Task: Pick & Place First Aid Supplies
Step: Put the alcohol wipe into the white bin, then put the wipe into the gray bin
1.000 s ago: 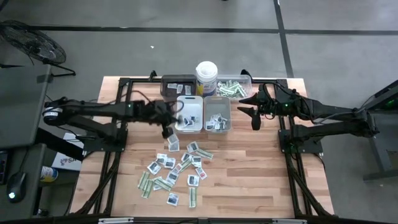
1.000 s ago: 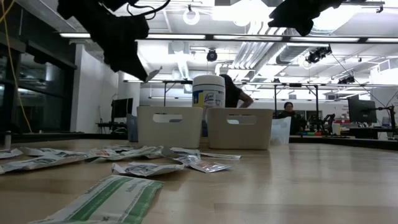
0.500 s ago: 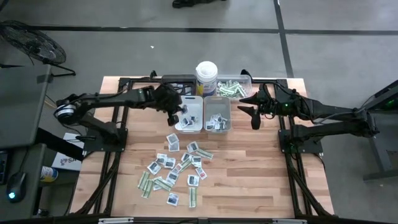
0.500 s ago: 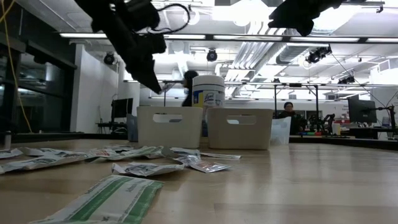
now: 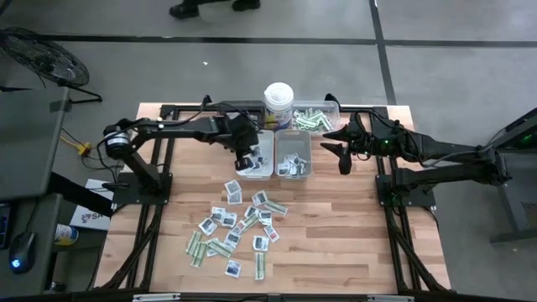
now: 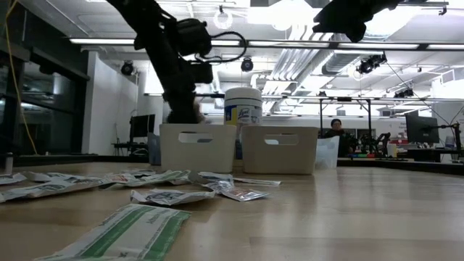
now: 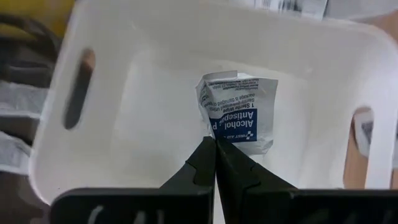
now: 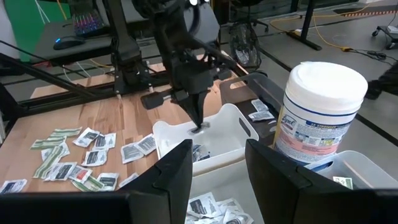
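Right now the left gripper (image 7: 215, 144) is reaching down into the white tray (image 5: 270, 169) on the left of the pair, and its fingers are pinching a white sachet (image 7: 237, 112) with a blue "Alcohol Antiseptic" label. In the left wrist view the sachet is hanging creased at the fingertips over the tray's bare floor, the jaws pressed tight together on its lower edge. From above, the left gripper (image 5: 246, 156) is sitting over that tray, the arm stretching in from the left side of the tabletop (image 5: 336, 235).

Over on the other side, the right gripper (image 5: 340, 149) is hovering just right of the grey tray (image 5: 293, 137), which is holding several sachets already; its fingers are standing partly apart with nothing between them. In the right wrist view those two fingers (image 8: 175, 171) are framing the left arm working in the white tray (image 8: 239, 124), with the white canister (image 8: 319, 106) standing beside it.

Meanwhile the remaining first aid supplies (image 5: 233, 226) are lying scattered on the tabletop nearer the front edge: white sachets mixed with pale-green strips (image 5: 260, 266). Right of the canister (image 5: 278, 104), a clear tray (image 5: 329, 109) is holding more green strips. In the low view, the packets (image 6: 171, 196) are spreading across the foreground before the two trays (image 6: 197, 147).
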You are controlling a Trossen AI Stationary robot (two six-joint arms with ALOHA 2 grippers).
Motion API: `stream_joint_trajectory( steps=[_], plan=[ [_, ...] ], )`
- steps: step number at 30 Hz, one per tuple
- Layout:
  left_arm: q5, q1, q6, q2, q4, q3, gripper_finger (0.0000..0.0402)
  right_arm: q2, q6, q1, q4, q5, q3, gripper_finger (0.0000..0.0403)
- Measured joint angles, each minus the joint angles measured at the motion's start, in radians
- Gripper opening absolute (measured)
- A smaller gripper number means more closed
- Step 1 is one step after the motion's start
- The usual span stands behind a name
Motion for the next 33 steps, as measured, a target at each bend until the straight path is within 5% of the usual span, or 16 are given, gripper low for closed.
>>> stream_joint_trajectory(
  steps=[23,33],
  plan=[
    [0.008,-0.001,0.024,0.022,-0.026,0.004,0.0077,0.000,0.003,0.000,-0.006,-0.004,0.000,0.0142],
    [0.014,-0.042,0.139,-0.054,-0.306,0.106,0.0081,0.000,0.003,0.000,-0.010,-0.004,0.000,0.0142]
  ],
)
